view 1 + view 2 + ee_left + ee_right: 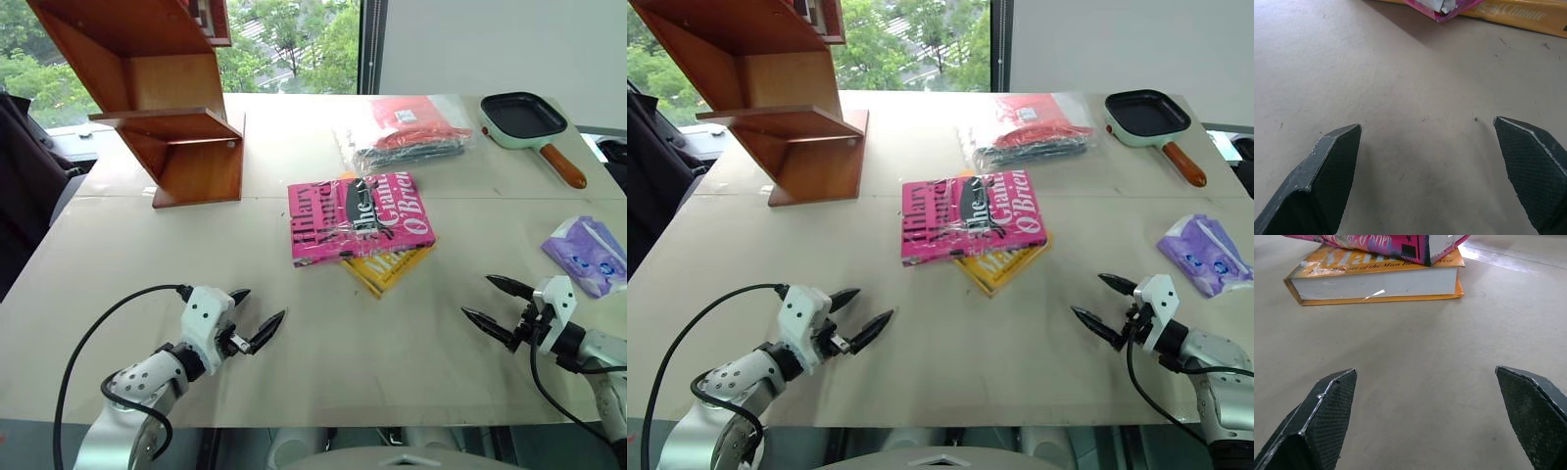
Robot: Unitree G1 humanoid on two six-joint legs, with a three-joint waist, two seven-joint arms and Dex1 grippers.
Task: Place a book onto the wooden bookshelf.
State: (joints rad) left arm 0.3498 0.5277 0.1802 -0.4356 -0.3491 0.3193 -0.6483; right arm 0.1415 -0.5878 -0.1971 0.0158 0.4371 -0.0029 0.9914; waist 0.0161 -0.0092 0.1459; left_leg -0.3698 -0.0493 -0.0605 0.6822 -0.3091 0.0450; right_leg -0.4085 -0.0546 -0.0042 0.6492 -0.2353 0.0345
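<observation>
We see the left gripper (254, 314) and right gripper (498, 304) both spread wide and empty, with the book (359, 218) untouched atop a yellow book (389, 266).

glossy plastic-wrapped book (360, 217), wooden bookshelf (167, 108) (smooth), matt table (294, 323)

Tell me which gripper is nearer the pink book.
Left, narrowly. The left gripper sits just near-left of the pink book; the right gripper sits farther off, near-right. Both are open and clear.

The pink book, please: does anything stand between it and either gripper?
Nothing visible does. Bare table lies between the pink book and both the left gripper and the right gripper, both open. It rests on a yellow book.
</observation>
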